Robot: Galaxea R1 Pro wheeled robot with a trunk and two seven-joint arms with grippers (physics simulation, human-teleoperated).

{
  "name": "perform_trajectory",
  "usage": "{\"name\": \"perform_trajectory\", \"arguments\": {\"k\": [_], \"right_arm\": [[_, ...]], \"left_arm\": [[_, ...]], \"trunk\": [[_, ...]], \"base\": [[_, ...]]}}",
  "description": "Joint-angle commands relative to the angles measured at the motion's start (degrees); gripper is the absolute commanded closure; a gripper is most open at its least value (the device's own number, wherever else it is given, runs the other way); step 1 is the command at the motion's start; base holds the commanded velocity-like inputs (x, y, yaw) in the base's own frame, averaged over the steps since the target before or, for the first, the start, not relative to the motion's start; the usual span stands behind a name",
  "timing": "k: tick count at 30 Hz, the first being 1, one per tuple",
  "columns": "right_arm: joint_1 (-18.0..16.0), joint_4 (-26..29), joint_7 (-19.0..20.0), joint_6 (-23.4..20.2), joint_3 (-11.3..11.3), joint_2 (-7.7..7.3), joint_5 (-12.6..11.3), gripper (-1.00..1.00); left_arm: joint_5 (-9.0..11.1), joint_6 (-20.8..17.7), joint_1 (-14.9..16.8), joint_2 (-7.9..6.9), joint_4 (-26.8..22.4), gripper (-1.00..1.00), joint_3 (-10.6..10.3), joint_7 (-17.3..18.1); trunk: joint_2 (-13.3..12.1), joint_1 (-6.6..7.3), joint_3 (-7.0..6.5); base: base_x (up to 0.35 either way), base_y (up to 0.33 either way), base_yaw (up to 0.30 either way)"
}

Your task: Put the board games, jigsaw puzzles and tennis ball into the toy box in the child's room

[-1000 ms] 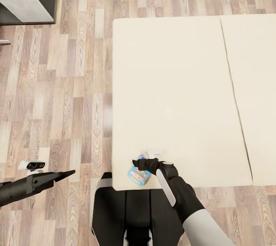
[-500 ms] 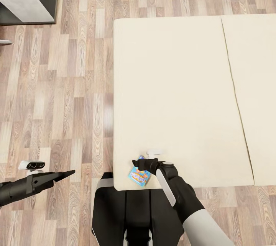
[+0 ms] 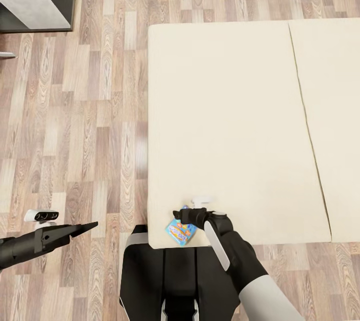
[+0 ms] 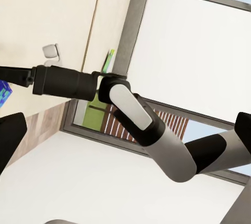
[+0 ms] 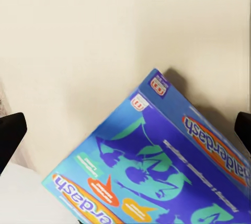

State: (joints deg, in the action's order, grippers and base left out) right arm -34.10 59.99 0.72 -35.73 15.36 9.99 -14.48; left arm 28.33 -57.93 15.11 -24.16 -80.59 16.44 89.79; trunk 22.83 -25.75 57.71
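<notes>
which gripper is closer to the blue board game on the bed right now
The right gripper is nearer: it sits right at the blue board game at the bed's near corner. The left gripper hangs over the floor, well off to the side.

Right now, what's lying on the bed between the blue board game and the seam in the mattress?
Nothing: in the head view, the bed is bare cream from the blue board game at its near corner to the seam.

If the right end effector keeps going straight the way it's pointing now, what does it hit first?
The blue board game, which lies straight ahead of the right end effector at the near corner of the bed. The fingertips sit wide on either side of the box. Depth is unclear, but it looks very close.
</notes>
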Motion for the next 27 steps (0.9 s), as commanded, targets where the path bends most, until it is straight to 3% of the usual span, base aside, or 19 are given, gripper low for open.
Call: {"name": "perform_trajectory", "arguments": {"k": [1, 25, 27], "right_arm": [[0.0, 0.47, 0.07, -1.21, -0.12, 0.01, 0.04, -1.0], [0.0, 0.26, -0.03, -3.5, -0.45, -0.03, 0.1, -1.0], [0.0, 0.39, 0.02, -3.61, -0.49, -1.08, 0.02, -1.0]], "left_arm": [[-0.03, -0.61, 0.01, -0.01, -0.01, -1.0, -0.01, 0.21], [-0.02, -0.61, 0.01, -0.02, -0.01, -1.0, -0.01, 0.21], [-0.02, -0.61, 0.01, -0.02, -0.01, -1.0, -0.01, 0.21]], "trunk": [[0.09, -0.04, 0.06], [0.09, -0.04, 0.06], [0.09, -0.04, 0.06]], "base": [[0.0, 0.0, 0.0], [0.0, 0.0, 0.0], [0.0, 0.0, 0.0]]}}
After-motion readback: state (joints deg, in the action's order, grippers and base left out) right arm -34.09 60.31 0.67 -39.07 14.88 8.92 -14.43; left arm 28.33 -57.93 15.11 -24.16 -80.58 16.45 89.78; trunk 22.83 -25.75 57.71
